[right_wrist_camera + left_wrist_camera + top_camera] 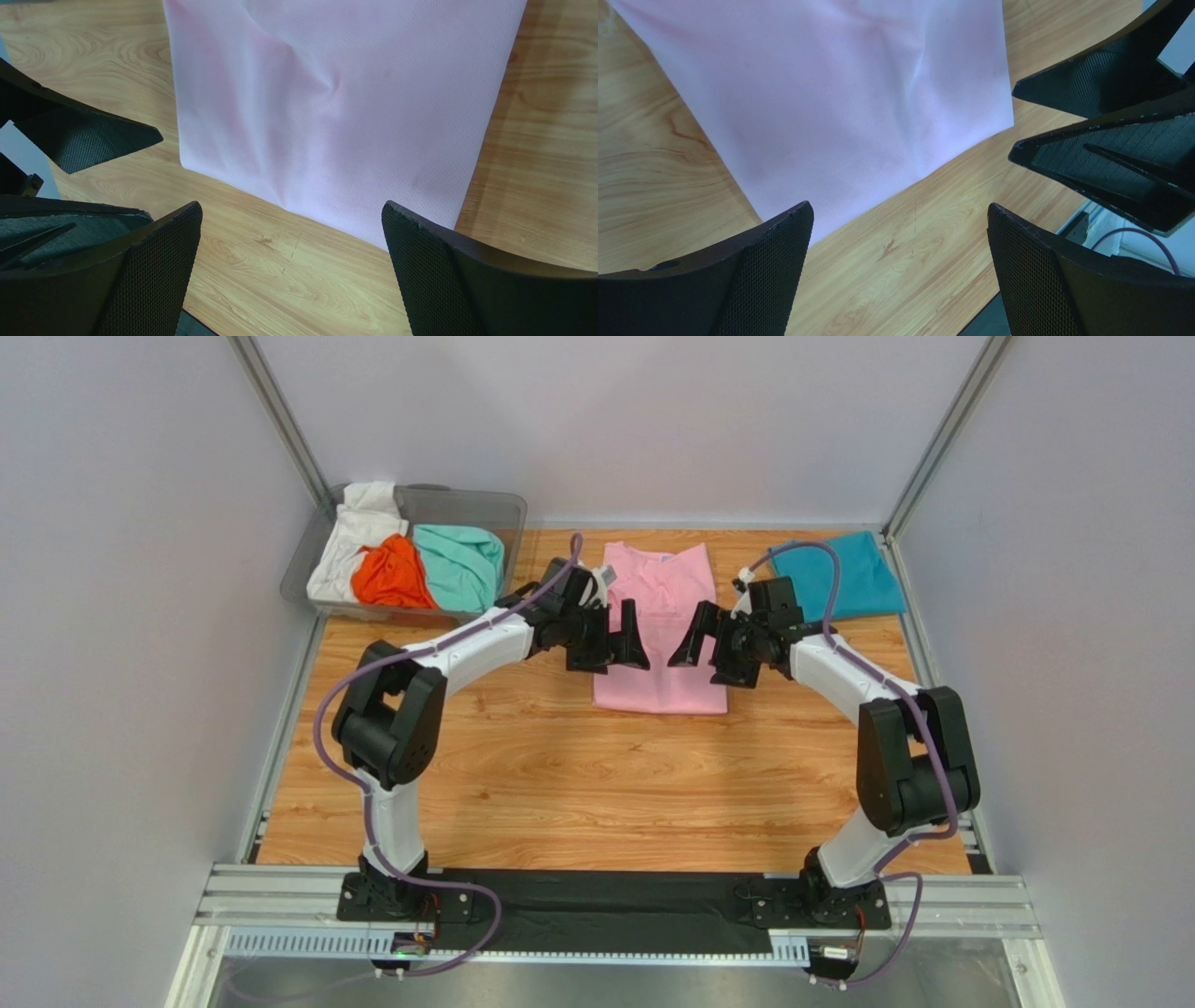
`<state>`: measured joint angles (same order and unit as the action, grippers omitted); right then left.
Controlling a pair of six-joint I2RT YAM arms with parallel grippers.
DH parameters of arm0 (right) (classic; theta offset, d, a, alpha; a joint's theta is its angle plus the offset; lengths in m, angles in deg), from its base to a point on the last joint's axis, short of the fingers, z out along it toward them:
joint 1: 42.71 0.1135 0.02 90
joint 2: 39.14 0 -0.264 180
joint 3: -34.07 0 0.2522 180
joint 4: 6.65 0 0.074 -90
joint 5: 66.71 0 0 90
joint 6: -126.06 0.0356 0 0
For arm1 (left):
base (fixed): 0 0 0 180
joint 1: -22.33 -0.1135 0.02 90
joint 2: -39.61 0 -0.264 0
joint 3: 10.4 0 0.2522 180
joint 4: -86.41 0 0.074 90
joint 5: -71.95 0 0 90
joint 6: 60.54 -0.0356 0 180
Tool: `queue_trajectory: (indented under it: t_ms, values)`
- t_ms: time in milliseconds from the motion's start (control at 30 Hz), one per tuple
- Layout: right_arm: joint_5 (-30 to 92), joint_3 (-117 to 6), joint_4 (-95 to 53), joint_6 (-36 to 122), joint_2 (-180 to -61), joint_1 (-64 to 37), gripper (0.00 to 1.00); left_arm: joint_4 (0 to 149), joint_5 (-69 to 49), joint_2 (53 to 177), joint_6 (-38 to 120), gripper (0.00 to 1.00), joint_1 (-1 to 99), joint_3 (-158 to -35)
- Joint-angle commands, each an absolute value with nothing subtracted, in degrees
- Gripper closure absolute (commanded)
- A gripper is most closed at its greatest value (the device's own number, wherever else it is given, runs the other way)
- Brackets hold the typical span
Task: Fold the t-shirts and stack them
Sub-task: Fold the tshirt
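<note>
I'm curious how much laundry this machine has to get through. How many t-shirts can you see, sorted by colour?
Pink t-shirt: 1
Teal-blue t-shirt: 1
White t-shirt: 1
Orange t-shirt: 1
Mint-green t-shirt: 1
Total: 5

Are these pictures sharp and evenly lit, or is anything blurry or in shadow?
Top view: soft, even light, everything sharp, only faint shadows on the table. Left wrist view: the pink t-shirt is crisp, no glare; the black fingers near the lens look dark, yet their mesh shows. Right wrist view: much the same.
</note>
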<state>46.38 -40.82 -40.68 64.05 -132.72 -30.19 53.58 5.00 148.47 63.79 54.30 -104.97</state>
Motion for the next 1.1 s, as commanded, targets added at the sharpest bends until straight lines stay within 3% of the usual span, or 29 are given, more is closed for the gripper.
queue_trajectory:
  t_ms: [0,533,833,1067]
  values:
    - [47.2,-39.2,-37.72,64.98,-134.14,-30.14,0.0,58.14,7.61,150.96,66.46,0.0,54.85,-104.75]
    - [49.57,-24.27,-34.3,66.03,-134.77,-29.79,0.0,62.8,8.32,150.46,69.63,0.01,56.17,-88.33]
    - [50.18,-11.35,-37.45,66.3,-121.6,-28.56,0.0,57.98,1.38,135.97,68.57,0.0,58.37,-71.9]
    - [54.83,-16.67,-54.06,60.14,-104.2,-26.97,0.0,52.08,-3.37,120.49,69.1,0.0,61.01,-70.82]
